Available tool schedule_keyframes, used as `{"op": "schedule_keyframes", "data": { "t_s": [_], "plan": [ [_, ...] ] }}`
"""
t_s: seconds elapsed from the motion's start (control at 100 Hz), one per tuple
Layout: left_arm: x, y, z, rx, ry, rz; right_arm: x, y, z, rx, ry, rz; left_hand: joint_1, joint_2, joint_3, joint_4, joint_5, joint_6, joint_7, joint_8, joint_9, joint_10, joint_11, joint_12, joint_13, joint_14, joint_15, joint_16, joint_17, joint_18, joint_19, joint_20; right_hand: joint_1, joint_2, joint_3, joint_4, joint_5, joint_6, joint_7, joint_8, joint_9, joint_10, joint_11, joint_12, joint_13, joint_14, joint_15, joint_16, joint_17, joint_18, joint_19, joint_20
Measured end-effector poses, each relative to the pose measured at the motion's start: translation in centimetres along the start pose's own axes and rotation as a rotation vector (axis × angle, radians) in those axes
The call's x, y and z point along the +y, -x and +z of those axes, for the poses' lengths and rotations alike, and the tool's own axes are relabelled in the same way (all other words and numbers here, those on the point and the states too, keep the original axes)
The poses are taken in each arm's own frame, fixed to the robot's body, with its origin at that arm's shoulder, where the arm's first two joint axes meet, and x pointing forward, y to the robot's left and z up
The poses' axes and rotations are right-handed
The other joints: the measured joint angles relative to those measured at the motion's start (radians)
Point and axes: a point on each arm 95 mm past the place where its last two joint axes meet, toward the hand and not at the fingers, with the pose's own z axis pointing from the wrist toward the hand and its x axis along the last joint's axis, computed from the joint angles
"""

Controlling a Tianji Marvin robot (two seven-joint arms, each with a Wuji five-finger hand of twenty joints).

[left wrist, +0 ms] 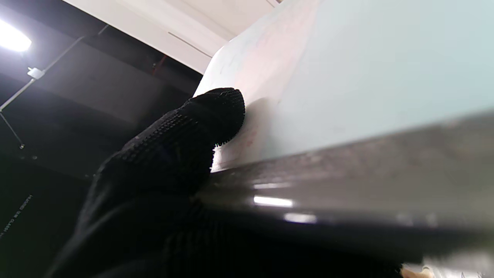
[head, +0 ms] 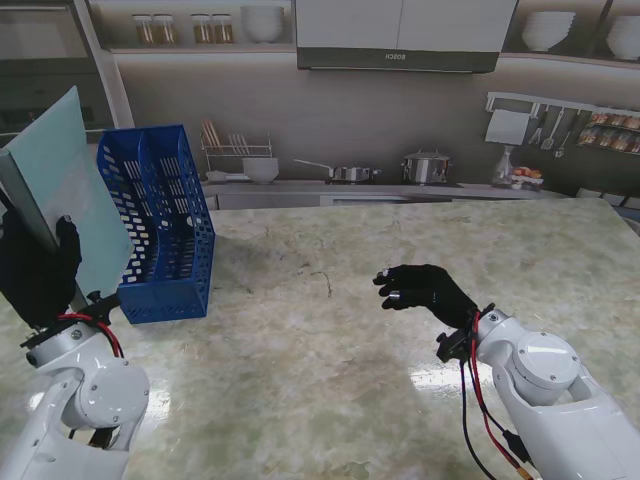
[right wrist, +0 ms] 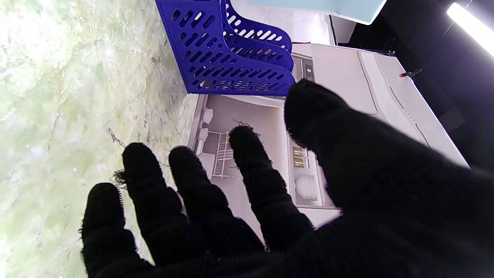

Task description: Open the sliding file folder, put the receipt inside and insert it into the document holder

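A: Left hand, stand view: black glove, closed around the lower edge of the file folder. Folder is pale blue-green, held up off the table, tilted, its upper corner leaning away from the document holder.

B: Left wrist view agrees. One of the fingers presses flat on the folder's pale face, right beside a dark glossy strip along the folder's edge. Whether that strip is the slide bar cannot be told; it is blurred.

A: Holder is blue, perforated, upright on the table, just beside the left hand's fingers on the side toward the right arm. Folder and holder overlap in the stand view; contact cannot be judged.

B: Right hand: fingers spread and slightly curled, grasping nothing, hovering over bare table, well apart from the holder.

A: Right wrist view: fingertips fanned apart, thumb separate; holder stands beyond the fingertips with several slots showing, a corner of the folder past it.

B: Receipt: not made out in any view.
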Motion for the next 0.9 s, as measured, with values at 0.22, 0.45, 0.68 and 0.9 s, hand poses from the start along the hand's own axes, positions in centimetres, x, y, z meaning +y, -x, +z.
{"op": "schedule_keyframes", "data": {
  "t_s": [0.22,0.45,0.68,0.9],
  "plan": [
    [1.2,0.4,0.4,-0.013,-0.013,0.028,0.1,0.1,0.1,-0.003,0.003,0.004,0.005,0.044,-0.061,-0.020,-0.027,-0.031,-0.011,0.032,-0.033,-0.031,-0.022,0.000,-0.050,-0.015,-0.068,-0.013,-0.018,-0.036,-0.091,-0.032,0.000,0.000,0.000,0.000,0.000,-0.008,0.000,0.000,0.000,0.000,0.000,0.000,0.000,0.000,0.000,0.000,0.000,0.000,0.000,0.000],
    [2.6,0.9,0.9,-0.022,-0.037,0.073,0.2,0.1,0.2,-0.005,0.005,0.007,0.015,0.074,-0.104,-0.042,-0.050,-0.050,-0.021,0.056,-0.059,-0.048,-0.041,0.001,-0.099,-0.018,-0.102,-0.015,-0.051,-0.055,-0.137,-0.033,0.000,-0.013,0.000,0.000,0.000,-0.013,0.000,0.000,0.000,0.000,0.000,0.000,0.000,0.000,0.000,0.000,0.000,0.000,0.000,0.000],
    [3.8,1.2,1.3,-0.019,-0.051,0.105,0.4,0.2,0.3,-0.005,0.006,0.010,0.016,0.097,-0.143,-0.061,-0.079,-0.081,-0.023,0.065,-0.085,-0.082,-0.062,0.001,-0.132,-0.028,-0.143,-0.025,-0.084,-0.074,-0.190,-0.033,0.000,-0.013,0.000,0.000,0.000,-0.023,0.000,0.000,0.000,0.000,0.000,0.000,0.000,0.000,0.000,0.000,0.000,0.000,0.000,0.000],
    [5.1,1.5,1.6,-0.017,-0.069,0.127,0.5,0.3,0.3,-0.008,0.006,0.015,0.018,0.108,-0.165,-0.070,-0.085,-0.095,-0.027,0.066,-0.086,-0.094,-0.074,0.001,-0.160,-0.034,-0.167,-0.026,-0.108,-0.086,-0.219,-0.033,0.000,-0.013,0.000,0.000,0.000,-0.025,0.006,0.000,0.000,0.000,0.000,0.000,0.000,0.000,0.000,0.000,0.000,0.000,-0.001,0.000]
  ]
}}
